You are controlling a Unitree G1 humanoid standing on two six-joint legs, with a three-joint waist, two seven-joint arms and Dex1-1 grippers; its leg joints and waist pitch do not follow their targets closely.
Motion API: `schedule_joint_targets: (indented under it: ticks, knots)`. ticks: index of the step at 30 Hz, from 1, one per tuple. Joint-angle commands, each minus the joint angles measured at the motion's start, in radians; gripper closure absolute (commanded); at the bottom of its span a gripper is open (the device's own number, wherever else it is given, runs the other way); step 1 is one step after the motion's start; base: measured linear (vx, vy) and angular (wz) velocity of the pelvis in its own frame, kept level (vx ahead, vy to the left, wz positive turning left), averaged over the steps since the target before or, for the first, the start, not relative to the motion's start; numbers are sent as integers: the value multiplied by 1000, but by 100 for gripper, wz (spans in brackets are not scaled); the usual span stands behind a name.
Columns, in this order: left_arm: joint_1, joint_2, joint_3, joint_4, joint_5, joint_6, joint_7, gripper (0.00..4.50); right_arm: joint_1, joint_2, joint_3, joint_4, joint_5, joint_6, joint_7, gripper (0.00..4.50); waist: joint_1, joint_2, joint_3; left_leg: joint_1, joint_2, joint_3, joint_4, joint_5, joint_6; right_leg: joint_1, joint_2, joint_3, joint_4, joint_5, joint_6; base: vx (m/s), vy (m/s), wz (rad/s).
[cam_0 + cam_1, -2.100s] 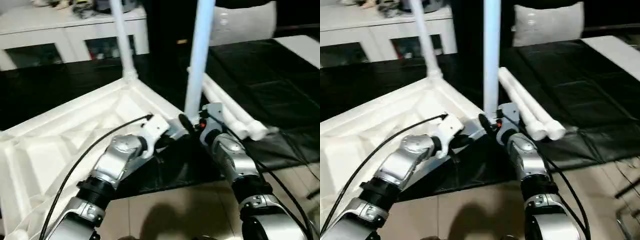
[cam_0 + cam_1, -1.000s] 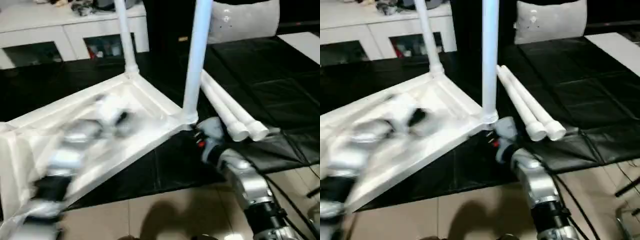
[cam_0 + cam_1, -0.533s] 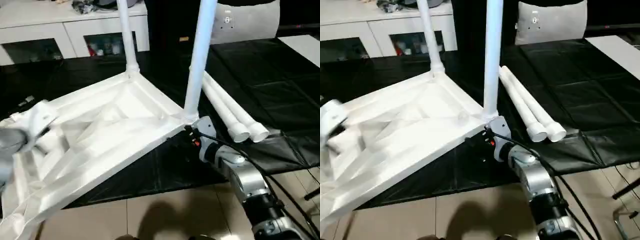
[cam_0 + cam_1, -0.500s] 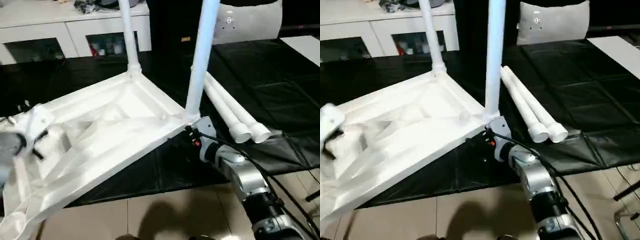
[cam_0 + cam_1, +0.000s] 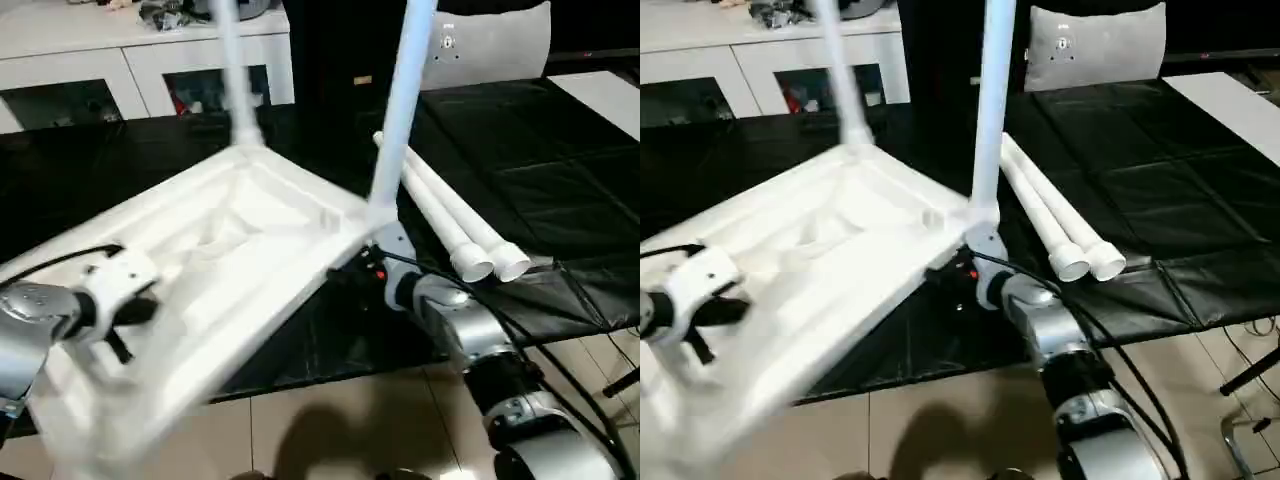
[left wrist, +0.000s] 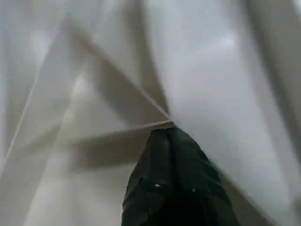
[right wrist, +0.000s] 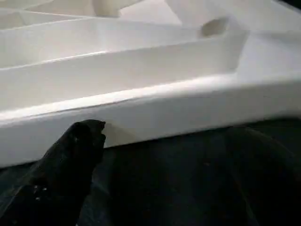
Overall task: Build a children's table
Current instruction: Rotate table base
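Note:
The white tabletop [image 5: 250, 230] lies upside down and tilted on the black mat, its ribbed underside facing up. Two white legs stand in its corner sockets, one at the far corner [image 5: 232, 80] and one at the right corner [image 5: 400, 110]. Two loose legs [image 5: 450, 225] lie side by side on the mat to the right. My left gripper [image 5: 130, 325] is shut, its tip [image 6: 169, 136] against a rib of the underside near the tabletop's left end. My right gripper [image 5: 352, 274] is open at the right corner, below the standing leg. One of its fingers [image 7: 82, 150] touches the rim's lower edge.
A white cabinet with glass doors [image 5: 150, 70] stands along the back. A grey cushion [image 5: 490, 45] sits at the back right. The black mat [image 5: 540, 170] stretches to the right, and tiled floor [image 5: 330, 430] runs along the front.
My left arm swung from the right corner across the underside to the tabletop's left end. The tabletop has shifted and shows motion blur. My right gripper stayed by the right corner, now under the rim.

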Motion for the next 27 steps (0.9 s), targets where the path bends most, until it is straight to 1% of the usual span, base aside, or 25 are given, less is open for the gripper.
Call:
schedule_joint_targets:
  ticks: [1,2,3,5,6,7,8,9,10,11,12,13,14,15,16,17,18,20,21,22,23,24,25,26,27]
  knots:
    - [1,-26,-61,-50,-72,-23,-81,446,-47,28,18,8,9,-25,10,0,0,19,-64,9,41,-16,-76,-261,5,53,-59,44,-52,-163,-257,0,0,0]
    - [-12,-54,-61,-71,-115,-9,-114,446,-58,36,23,20,10,-32,21,0,-1,20,-63,9,40,-14,-75,-263,4,53,-58,43,-53,-168,-261,0,0,0]
    - [-20,-69,-61,-77,-128,-2,-123,446,-63,39,26,26,9,-37,22,0,-2,20,-62,9,41,-13,-75,-268,3,54,-59,44,-54,-179,-261,0,0,0]
    - [-44,-105,-65,-61,-134,-8,-124,446,-72,45,23,43,5,-45,19,0,-4,18,-62,10,40,-13,-75,-273,1,55,-58,44,-55,-189,-257,0,0,0]
    - [-60,-125,-71,-39,-126,-31,-115,446,-76,48,21,50,1,-50,16,0,-6,18,-63,8,40,-14,-74,-264,1,58,-60,44,-54,-185,-258,0,0,0]
    - [-60,-125,-71,-39,-126,-31,-115,446,-76,48,21,50,1,-50,16,0,-8,17,-63,5,39,-14,-75,-263,4,59,-60,44,-55,-188,-257,0,0,0]
    - [-79,-149,-76,-7,-113,-57,-94,446,-80,50,17,57,-4,-56,10,0,-10,16,-62,7,37,-12,-72,-263,6,58,-58,44,-58,-198,-251,0,0,0]
    - [-132,-210,-79,96,-57,-126,17,446,-85,52,8,64,-10,-63,-6,0,-11,14,-64,7,35,-12,-70,-253,9,59,-58,45,-60,-195,-245,0,0,0]
    - [-164,-242,-77,159,-24,-156,92,446,-89,50,4,67,-14,-66,-19,0,-11,13,-64,6,34,-12,-69,-250,11,60,-57,44,-59,-195,-242,0,0,0]
    - [-164,-242,-77,159,-24,-156,92,446,-89,50,4,67,-14,-66,-19,0,-12,15,-65,5,34,-12,-67,-245,13,61,-56,44,-59,-191,-239,0,0,0]
    - [-193,-267,-73,215,0,-182,155,446,-93,47,-2,73,-14,-70,-30,0,-12,16,-66,3,36,-14,-67,-240,10,63,-57,42,-58,-192,-234,0,0,0]
    - [-225,-292,-67,278,23,-215,224,446,-99,43,-10,81,-14,-76,-41,0,-12,14,-66,3,36,-15,-67,-246,10,62,-57,42,-58,-197,-229,0,0,0]
    - [-225,-292,-67,278,23,-215,224,446,-99,43,-10,81,-14,-76,-41,0,-12,14,-68,4,36,-15,-66,-242,7,64,-57,41,-58,-194,-227,0,0,0]
    - [-247,-299,-71,323,45,-232,266,446,-99,36,-16,79,-16,-74,-53,0,-12,15,-67,3,38,-17,-67,-235,7,63,-56,41,-56,-186,-226,0,0,0]
    - [-267,-304,-76,367,72,-257,317,446,-98,28,-22,74,-17,-70,-63,0,-11,14,-68,5,38,-15,-66,-234,6,63,-55,41,-57,-183,-226,0,0,0]
    - [-280,-307,-80,397,90,-273,351,446,-97,22,-25,70,-18,-68,-69,0,-10,22,-70,6,36,-16,-64,-236,6,62,-55,41,-56,-178,-224,0,0,0]
    - [-300,-311,-83,440,111,-294,406,446,-94,10,-33,58,-20,-69,-81,0,-13,18,-70,2,35,-16,-64,-230,7,66,-54,40,-55,-165,-221,0,0,0]
    - [-308,-312,-83,458,118,-301,428,446,-92,5,-38,52,-20,-71,-87,0,-15,14,-73,2,34,-15,-61,-220,9,69,-56,40,-54,-152,-222,0,0,0]
    - [-326,-321,-78,497,129,-327,474,446,-93,-9,-63,33,-16,-72,-114,0,-15,17,-72,1,33,-15,-60,-213,14,67,-55,39,-56,-152,-225,0,0,0]
    - [-326,-321,-78,498,129,-327,475,446,-93,-9,-63,32,-16,-72,-115,0,-15,14,-74,2,32,-13,-57,-203,17,67,-56,40,-56,-147,-227,0,0,0]
    - [-338,-331,-70,527,132,-347,502,446,-97,-18,-86,18,-12,-69,-140,0,-15,17,-73,0,32,-13,-57,-196,20,67,-55,39,-56,-145,-229,0,0,0]
    - [-345,-337,-64,547,136,-363,523,446,-102,-24,-107,5,-7,-63,-165,0,-13,18,-74,3,33,-13,-56,-194,21,65,-54,38,-56,-141,-231,0,0,0]
    - [-356,-340,-64,579,145,-393,548,446,-109,-32,-123,-4,-3,-60,-191,0,-12,17,-74,3,33,-13,-56,-191,22,65,-53,38,-57,-138,-229,0,0,0]
    - [-356,-340,-64,579,145,-393,548,446,-109,-32,-123,-4,-3,-60,-191,0,-11,17,-75,5,33,-12,-56,-189,21,65,-52,38,-55,-132,-230,0,0,0]
    - [-358,-334,-72,594,158,-427,558,446,-118,-47,-139,-17,-6,-49,-226,0,-11,17,-74,3,34,-14,-57,-190,21,66,-54,37,-56,-136,-230,0,0,0]
